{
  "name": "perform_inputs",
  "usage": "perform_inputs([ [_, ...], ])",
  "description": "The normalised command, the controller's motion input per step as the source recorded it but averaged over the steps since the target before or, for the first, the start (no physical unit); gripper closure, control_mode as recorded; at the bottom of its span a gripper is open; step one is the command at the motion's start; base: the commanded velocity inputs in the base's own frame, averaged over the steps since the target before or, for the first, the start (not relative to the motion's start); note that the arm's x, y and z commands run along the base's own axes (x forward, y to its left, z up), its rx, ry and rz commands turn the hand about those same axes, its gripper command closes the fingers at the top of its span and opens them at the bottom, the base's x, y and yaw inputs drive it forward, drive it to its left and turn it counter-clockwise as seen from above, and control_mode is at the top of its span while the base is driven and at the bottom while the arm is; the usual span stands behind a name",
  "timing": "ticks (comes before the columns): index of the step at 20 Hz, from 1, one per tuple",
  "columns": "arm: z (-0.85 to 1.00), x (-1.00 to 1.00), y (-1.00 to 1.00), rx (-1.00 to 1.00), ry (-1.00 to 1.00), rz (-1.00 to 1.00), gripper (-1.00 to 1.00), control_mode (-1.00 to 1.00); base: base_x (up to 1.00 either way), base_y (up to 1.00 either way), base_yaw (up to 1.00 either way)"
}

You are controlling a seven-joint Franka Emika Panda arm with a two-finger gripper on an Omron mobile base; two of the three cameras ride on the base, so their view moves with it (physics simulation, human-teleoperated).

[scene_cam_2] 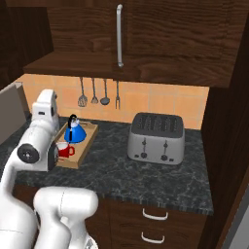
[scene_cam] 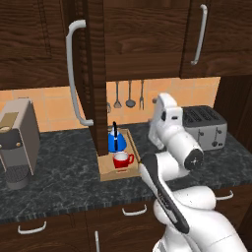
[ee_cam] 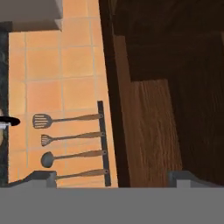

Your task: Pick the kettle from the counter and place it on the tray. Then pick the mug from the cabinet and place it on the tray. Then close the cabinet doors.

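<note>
Dark marbled desk (scene_cam: 64,172) under brown wood-grain cabinet (scene_cam_2: 160,44), orange tile backsplash behind. Kettle (scene_cam: 116,141): small bright blue cone, thin black upright handle, black knob; sits at the back of the light wooden tray (scene_cam: 104,173). Mug (scene_cam: 121,160): red, white inside, side handle; also in the tray, just in front of the kettle. Tray is on the desk between the coffee machine (scene_cam: 17,145) and toaster (scene_cam_2: 156,138). One cabinet door (scene_cam: 96,74) stands open, edge-on above the tray. Fingers (ee_cam: 113,178) are spread wide, empty, facing the utensil rack (ee_cam: 72,146).
</note>
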Motion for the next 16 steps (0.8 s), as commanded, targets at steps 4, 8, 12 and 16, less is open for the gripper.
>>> perform_inputs([
  [4,0.0,-0.21,0.99,-0.42,-0.33,-0.13,-1.0,-1.0,0.0,0.0,0.0],
  [8,0.0,-0.02,0.69,-0.26,-0.09,-0.05,-1.0,-1.0,0.0,0.0,0.0],
  [12,0.0,0.0,0.65,-0.15,-0.02,-0.06,-1.0,-1.0,0.0,0.0,0.0],
  [16,-0.13,0.0,0.57,-0.15,0.0,-0.04,-1.0,-1.0,0.0,0.0,0.0],
])
